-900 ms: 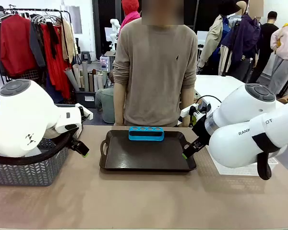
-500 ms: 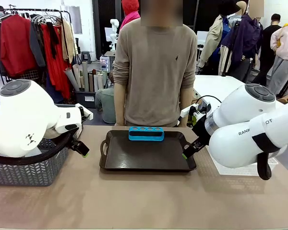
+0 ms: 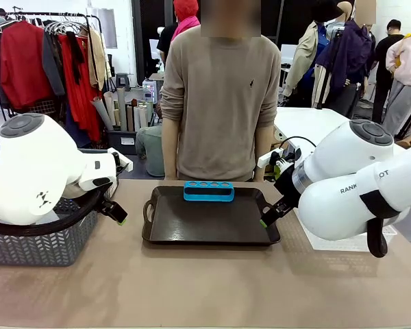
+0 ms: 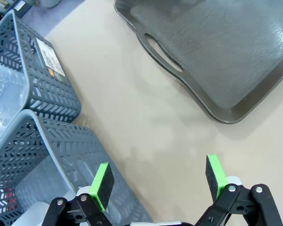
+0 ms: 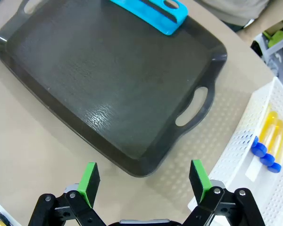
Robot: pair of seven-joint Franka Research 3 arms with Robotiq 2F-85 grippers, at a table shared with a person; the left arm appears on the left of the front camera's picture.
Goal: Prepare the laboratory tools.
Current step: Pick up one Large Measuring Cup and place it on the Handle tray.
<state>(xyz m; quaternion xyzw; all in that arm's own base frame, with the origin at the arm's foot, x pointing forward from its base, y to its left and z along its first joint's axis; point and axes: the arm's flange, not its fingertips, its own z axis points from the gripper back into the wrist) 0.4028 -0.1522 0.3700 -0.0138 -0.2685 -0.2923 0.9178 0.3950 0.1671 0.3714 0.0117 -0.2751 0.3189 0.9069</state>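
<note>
Beside the tray (image 3: 212,223) — left pincer (image 4: 159,178), right pincer (image 5: 144,179), both apart; "RANK" on right arm (image 3: 356,199).

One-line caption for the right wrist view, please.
Open right gripper hovers by dark tray holding blue rack; yellow tubes lie in white mesh basket.

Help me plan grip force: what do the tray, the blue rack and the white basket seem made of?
Tray: likely hard plastic, dark grey, fine grain with a glare patch. Blue rack: probably moulded plastic, smooth, evenly coloured. White basket: plastic by its look, matte, perforated walls.
</note>
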